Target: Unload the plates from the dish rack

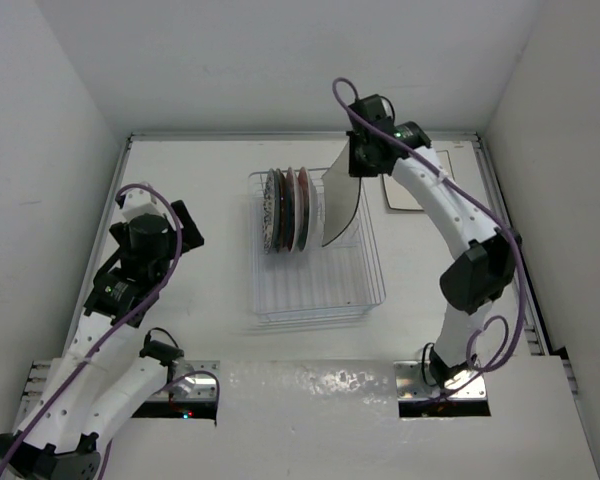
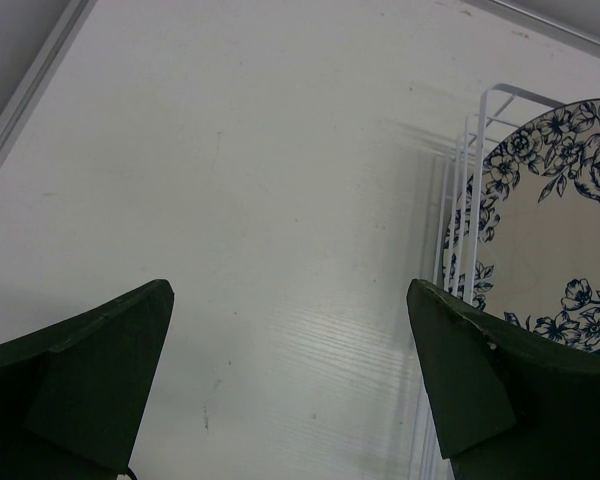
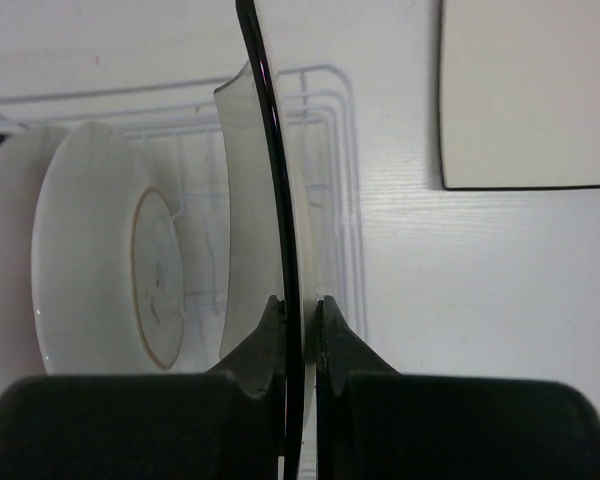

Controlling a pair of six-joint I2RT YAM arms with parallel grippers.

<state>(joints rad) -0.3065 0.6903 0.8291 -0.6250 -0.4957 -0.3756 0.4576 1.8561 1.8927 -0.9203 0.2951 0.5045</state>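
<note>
We start with the rectangular white wire dish rack (image 1: 320, 300), which stands near the middle of the white table (image 1: 200, 160), a little toward its far edge. In the rack's far left end four round ceramic plates (image 1: 285, 210) stand upright on edge, packed close together. The outermost one on the left, white with dark blue flowers (image 2: 555, 230), shows its face to the left wrist camera. From the right wrist camera we see only plain white backs. A fifth plate, a square plate with a dark back (image 1: 340, 205), hangs tilted over the rack's far right part, just beside the round ones. We cannot tell whether its lower edge touches the wires. The right gripper (image 3: 298, 325) is clenched on this plate's upper edge, one finger on each face. A second square white plate (image 1: 405, 190) lies flat on the table near the far right corner, outside the rack and partly under the right arm. That makes six plates by our count: four in the rack, one in the grip and one on the table. The left gripper (image 2: 290, 300) is spread wide and grasps nothing, hovering over bare table between the rack and the left edge.
</note>
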